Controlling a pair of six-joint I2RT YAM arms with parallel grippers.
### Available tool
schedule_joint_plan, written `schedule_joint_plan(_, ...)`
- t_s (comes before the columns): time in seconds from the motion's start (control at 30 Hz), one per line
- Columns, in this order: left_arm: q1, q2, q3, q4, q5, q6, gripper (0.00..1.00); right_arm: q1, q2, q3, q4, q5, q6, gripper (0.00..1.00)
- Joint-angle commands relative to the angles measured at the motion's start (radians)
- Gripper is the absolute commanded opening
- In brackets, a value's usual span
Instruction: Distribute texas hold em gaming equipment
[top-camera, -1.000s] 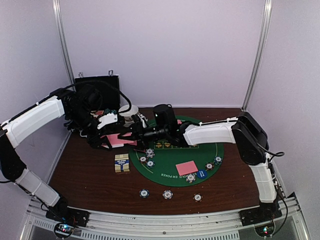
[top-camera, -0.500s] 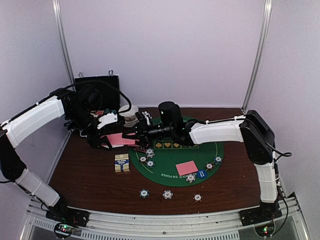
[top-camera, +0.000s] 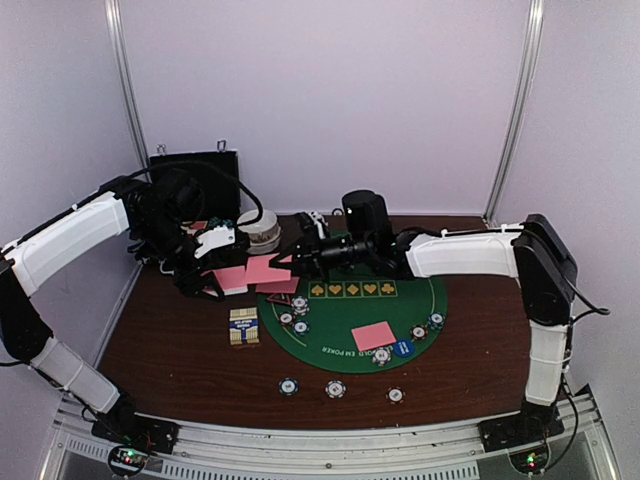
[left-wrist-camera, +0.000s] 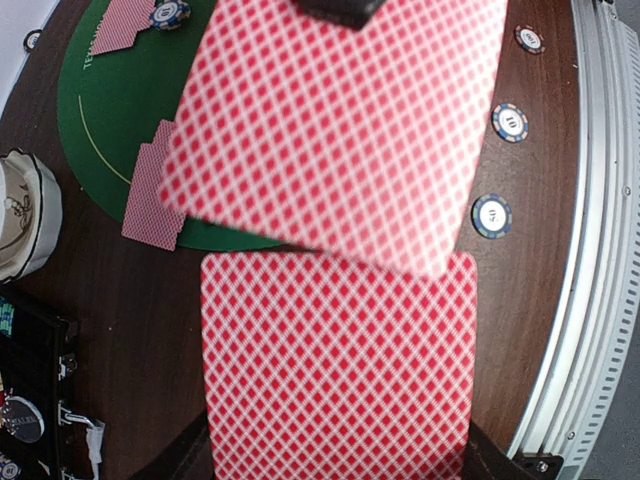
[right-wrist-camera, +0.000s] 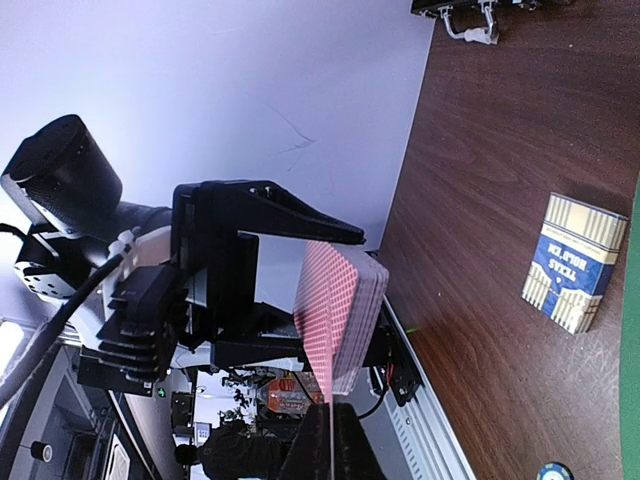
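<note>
My left gripper (top-camera: 213, 279) holds a stack of pink-backed playing cards (left-wrist-camera: 337, 365), held over the brown table left of the mat. My right gripper (top-camera: 298, 259) is shut on one card (top-camera: 266, 269), which hangs just past the stack's right edge. In the left wrist view that card (left-wrist-camera: 340, 130) is blurred above the stack. The right wrist view has it edge-on (right-wrist-camera: 328, 425) between my fingers, with the stack (right-wrist-camera: 345, 310) behind. More cards (top-camera: 373, 335) and striped chips (top-camera: 293, 318) lie on the green mat (top-camera: 345, 305). A blue button (top-camera: 402, 348) sits near the mat's front edge.
Three chips (top-camera: 335, 388) lie in a row on the table in front of the mat. A card box (top-camera: 243, 326) stands left of the mat. White bowls (top-camera: 262, 230) and a black case (top-camera: 195, 180) sit at the back left.
My right gripper has shut on the top card and drawn back to the right, sliding the card off the stack. The left arm has stayed put.
</note>
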Motion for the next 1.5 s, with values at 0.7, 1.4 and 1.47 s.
schedule_joint_plan(0.7,0.000,-0.024,0.032,0.005,0.020,0.003,0.00,-0.291,-0.235,-0.425,-0.740,0.017,-0.670,0.00)
schedule_joint_plan(1.4,0.000,-0.030,0.026,0.003,0.020,0.007,0.00,-0.306,-0.134,-0.268,-0.948,0.132,-0.834,0.00)
schedule_joint_plan(1.47,0.000,-0.031,0.027,0.004,0.021,0.006,0.00,-0.307,-0.125,-0.256,-0.966,0.143,-0.847,0.03)
